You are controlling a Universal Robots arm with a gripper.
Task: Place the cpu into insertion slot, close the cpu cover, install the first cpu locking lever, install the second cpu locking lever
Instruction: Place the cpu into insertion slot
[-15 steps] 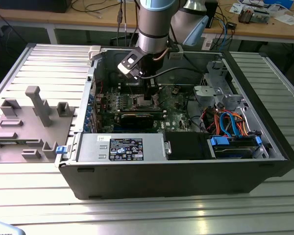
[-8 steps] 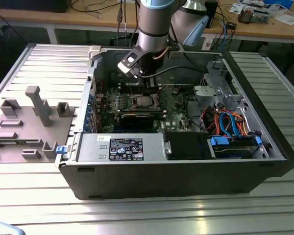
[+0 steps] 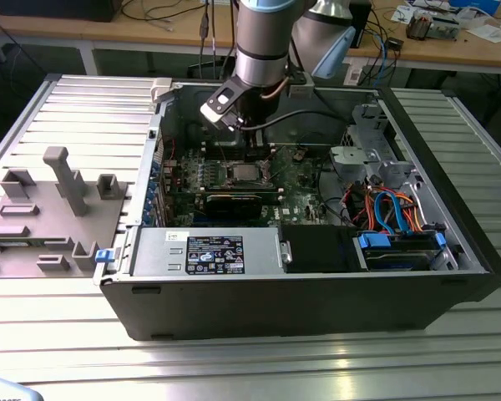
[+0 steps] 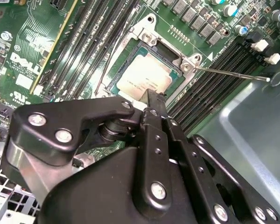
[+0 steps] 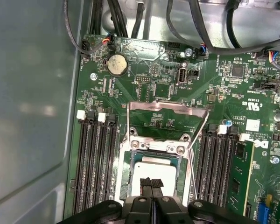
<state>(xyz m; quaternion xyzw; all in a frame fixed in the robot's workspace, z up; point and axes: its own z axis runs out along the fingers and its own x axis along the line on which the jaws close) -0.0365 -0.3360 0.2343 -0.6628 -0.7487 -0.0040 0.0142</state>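
We find the cpu (image 5: pixel 151 167) flat in the insertion slot (image 5: pixel 126 179), left of the case's centre in the exterior view, with the cpu cover (image 5: pixel 168 106) open beside it. Our gripper (image 5: pixel 151 182) hovers above, fingers (image 5: pixel 146 183) pressed together. We judge the chip light, stiff and fragile: grip its side edges only.

Arm (image 3: pixel 263 33): silver-grey tube, black joint band, pale blue cap (image 3: pixel 334 48). Pincer (image 5: pixel 151 183): matte black linked plates, silver screws (image 4: pixel 158 190).

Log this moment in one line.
silver-grey square cpu in dark metal-rimmed socket | thin metal frame cover raised | black gripper shut over cpu
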